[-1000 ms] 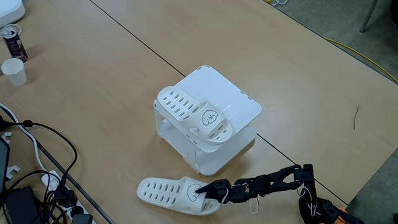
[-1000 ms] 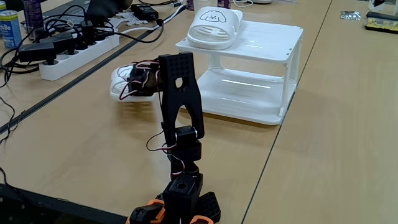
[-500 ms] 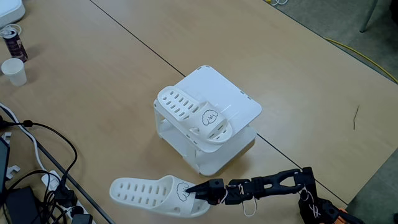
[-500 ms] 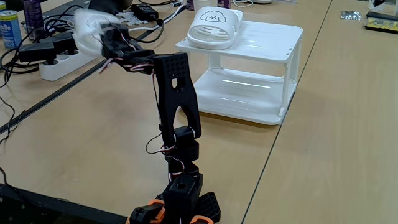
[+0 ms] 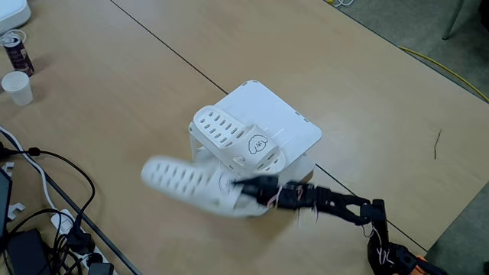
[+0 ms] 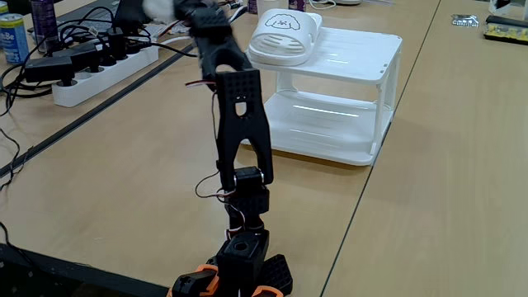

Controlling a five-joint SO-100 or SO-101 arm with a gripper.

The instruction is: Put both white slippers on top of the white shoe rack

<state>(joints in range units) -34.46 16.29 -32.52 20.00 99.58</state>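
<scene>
One white slipper (image 5: 238, 143) lies on top of the white shoe rack (image 5: 267, 107), toe toward the rack's near edge; in a fixed view from behind the arm the same slipper (image 6: 285, 37) rests on the rack (image 6: 355, 54) at its left side. The other white slipper (image 5: 187, 185) is blurred and held in the air in front of the rack, beside the first. My gripper (image 5: 244, 186) is shut on its strap end. Seen from behind the arm, the gripper (image 6: 193, 11) is raised high left of the rack, with the held slipper (image 6: 159, 7) a white blur at the frame's top.
A power strip (image 6: 99, 70) with tangled cables (image 5: 46, 198) lies along the table's left side. A drink can (image 5: 15, 50) and a white cup (image 5: 17, 86) stand far left. The arm's base (image 6: 239, 272) sits at the near table edge.
The gripper has lifted the second slipper off the table and swung it up toward the rack. The slipper on the rack has not moved.
</scene>
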